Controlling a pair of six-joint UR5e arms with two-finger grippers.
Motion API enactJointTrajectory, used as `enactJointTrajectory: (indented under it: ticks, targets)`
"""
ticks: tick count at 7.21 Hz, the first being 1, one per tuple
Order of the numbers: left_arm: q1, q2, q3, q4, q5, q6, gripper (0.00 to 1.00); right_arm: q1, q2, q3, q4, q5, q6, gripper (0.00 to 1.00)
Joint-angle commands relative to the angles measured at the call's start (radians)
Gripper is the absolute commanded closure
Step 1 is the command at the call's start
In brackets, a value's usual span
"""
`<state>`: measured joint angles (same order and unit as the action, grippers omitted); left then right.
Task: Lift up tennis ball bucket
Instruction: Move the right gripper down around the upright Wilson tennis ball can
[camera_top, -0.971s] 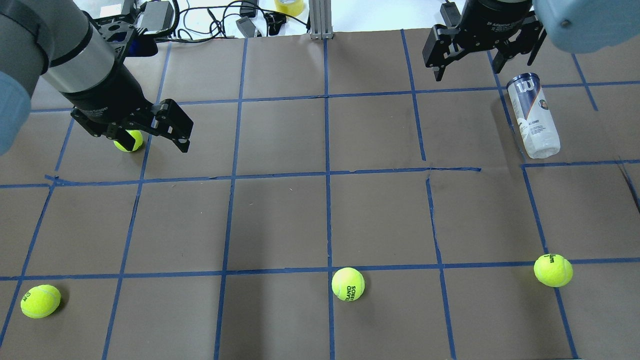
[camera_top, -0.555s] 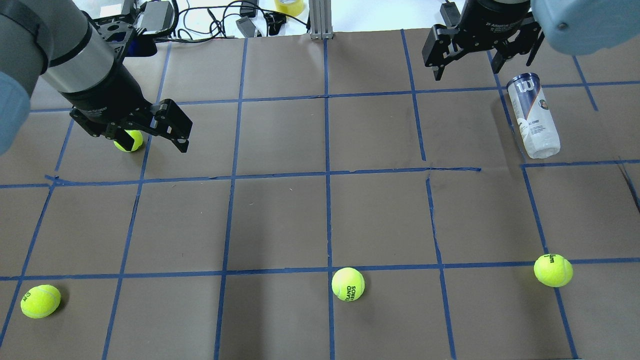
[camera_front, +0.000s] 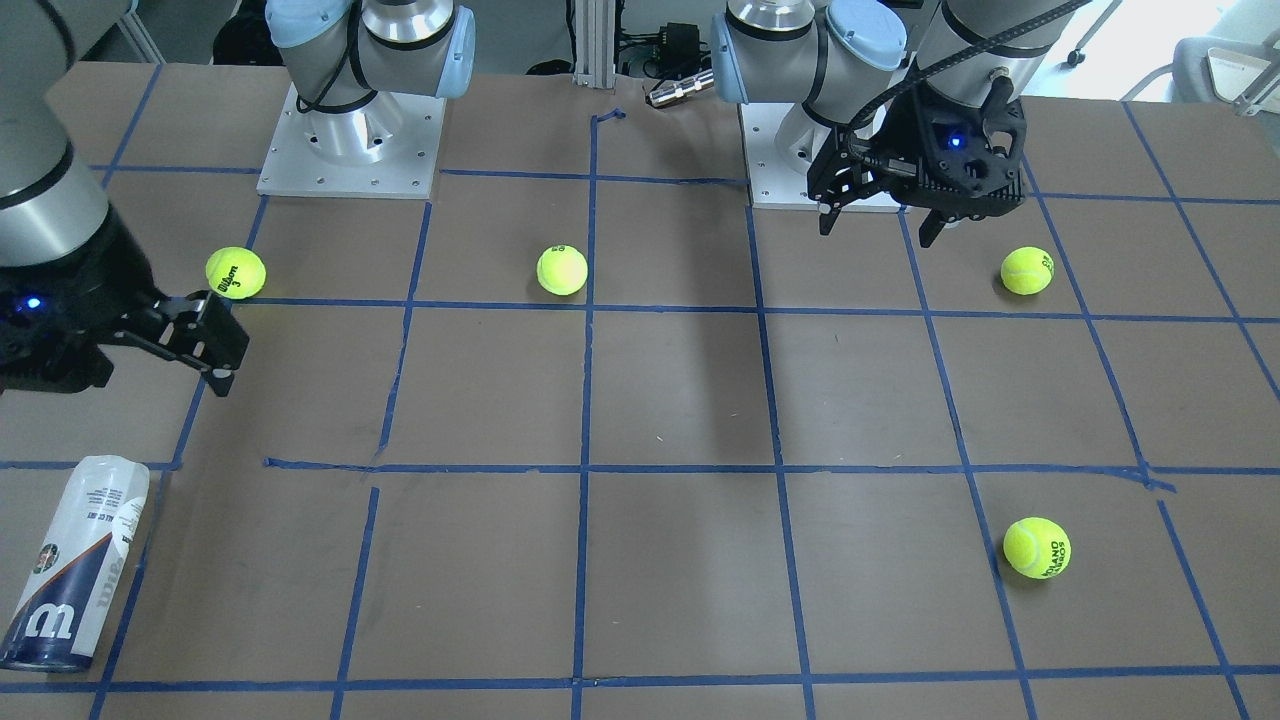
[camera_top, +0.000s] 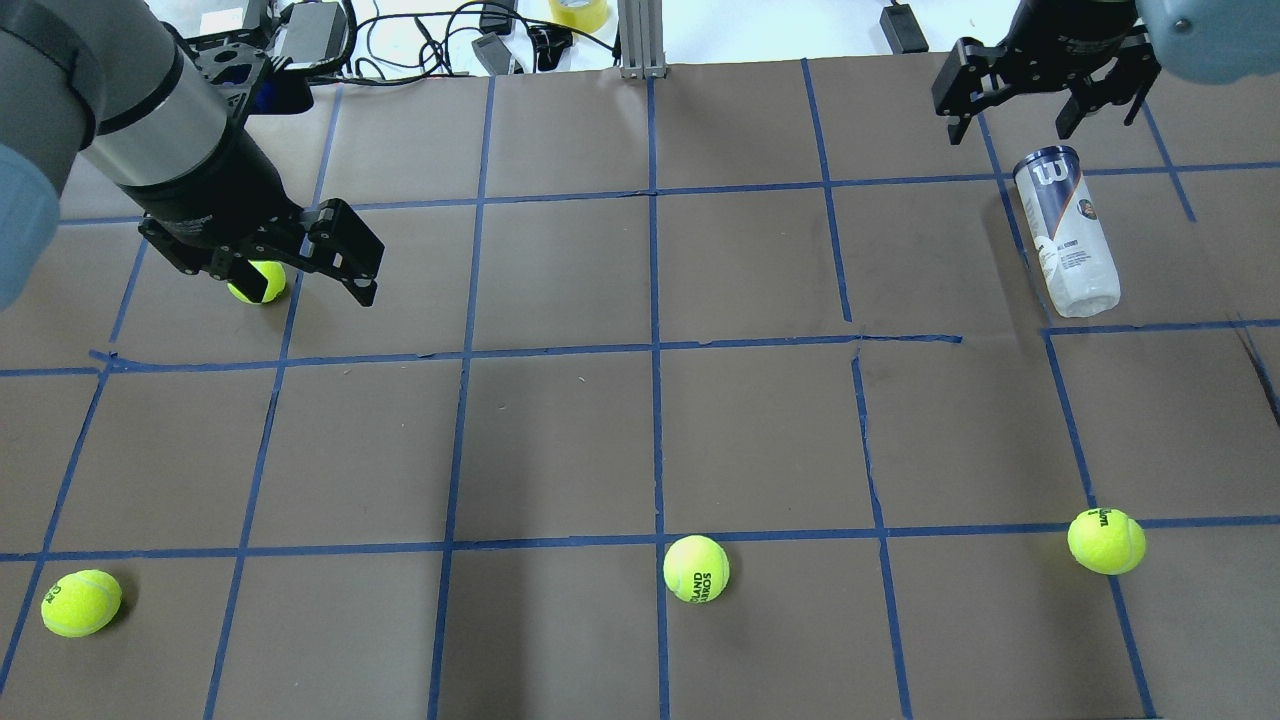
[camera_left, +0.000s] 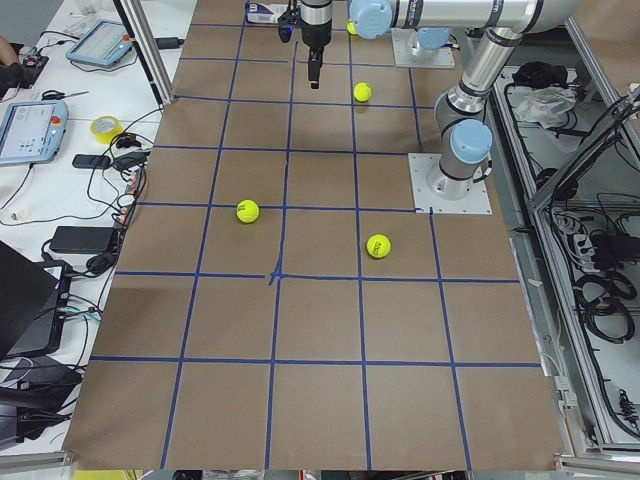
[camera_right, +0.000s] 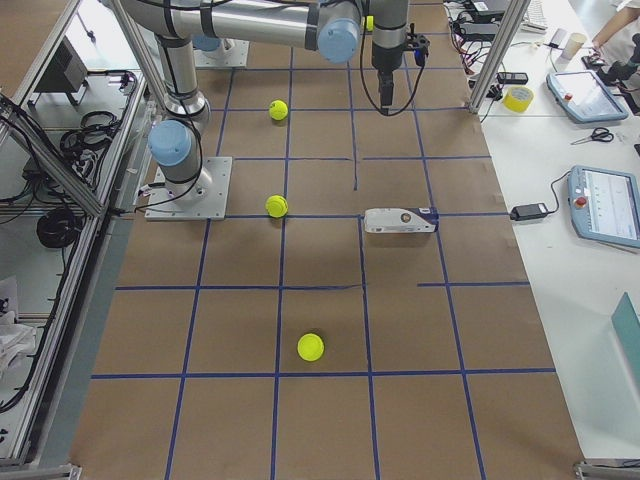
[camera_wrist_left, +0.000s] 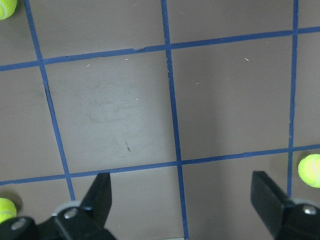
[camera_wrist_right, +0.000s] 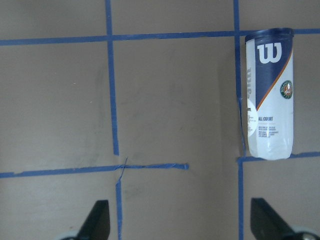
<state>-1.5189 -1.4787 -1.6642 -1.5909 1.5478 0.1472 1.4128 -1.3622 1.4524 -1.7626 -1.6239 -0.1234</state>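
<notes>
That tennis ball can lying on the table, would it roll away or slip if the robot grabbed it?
The tennis ball can lies on its side, a smooth round cylinder, so a nudge across its length would probably roll it. Its shiny wall looks slippery, maybe thin enough to flex under a squeeze.

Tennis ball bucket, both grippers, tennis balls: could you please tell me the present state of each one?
Tennis ball bucket: lying on its side on the table, not held.
Left gripper: open, empty, above the table.
Right gripper: open, empty, high above the table, not touching it.
Tennis balls: four, loose on the table, none held.
</notes>
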Motion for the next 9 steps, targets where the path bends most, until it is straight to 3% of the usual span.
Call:
enactJointTrajectory:
  ticks: [1,3,6,9]
  targets:
    - [0.000,0.001,0.000,-0.001,0.000,0.000,0.00,-0.144,0.121,-0.001,-0.101,0.007,-0.143,0.00]
    - [0.000,0.005,0.000,-0.001,0.000,0.000,0.00,-0.186,0.239,-0.003,-0.263,0.012,-0.238,0.00]
    - [0.006,0.003,0.000,-0.003,0.000,0.002,0.00,-0.216,0.389,-0.006,-0.377,0.044,-0.304,0.00]
    - [0.008,0.003,0.000,-0.004,0.000,0.002,0.00,-0.230,0.429,-0.009,-0.377,0.044,-0.323,0.00]
